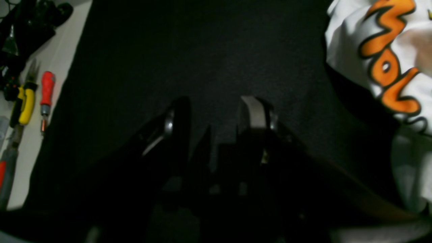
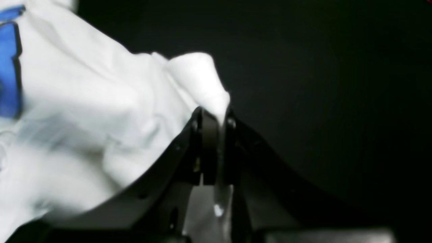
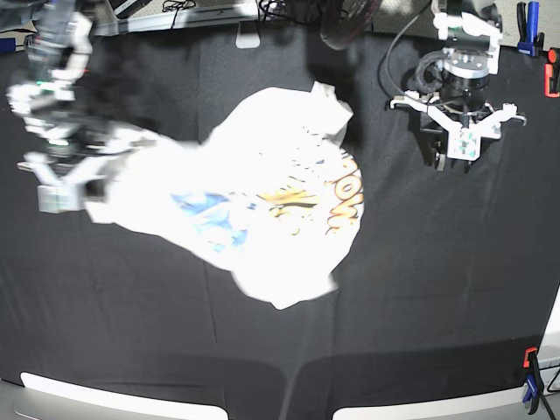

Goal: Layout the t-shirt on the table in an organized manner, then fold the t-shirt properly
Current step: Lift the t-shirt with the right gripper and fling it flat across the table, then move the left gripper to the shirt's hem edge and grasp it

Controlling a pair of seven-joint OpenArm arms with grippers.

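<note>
The white t-shirt [image 3: 262, 201] lies crumpled on the black table [image 3: 420, 297], print side up with blue, yellow and orange letters. My right gripper [image 2: 216, 118] is shut on a pinched fold of its white cloth; in the base view the right gripper [image 3: 66, 184] is at the shirt's left edge and looks blurred. The t-shirt [image 2: 84, 111] fills the left of the right wrist view. My left gripper [image 1: 214, 114] is open over bare black cloth with nothing between its fingers, to the left of the t-shirt [image 1: 388, 50]. In the base view the left gripper [image 3: 461, 150] hovers at the far right, apart from the shirt.
A red-handled screwdriver [image 1: 47, 91] and a yellow-handled tool [image 1: 25, 104] lie on the white strip beside the table's edge. A blue clamp [image 3: 529, 22] sits at the far right corner and another clamp [image 3: 531, 385] at the near right corner.
</note>
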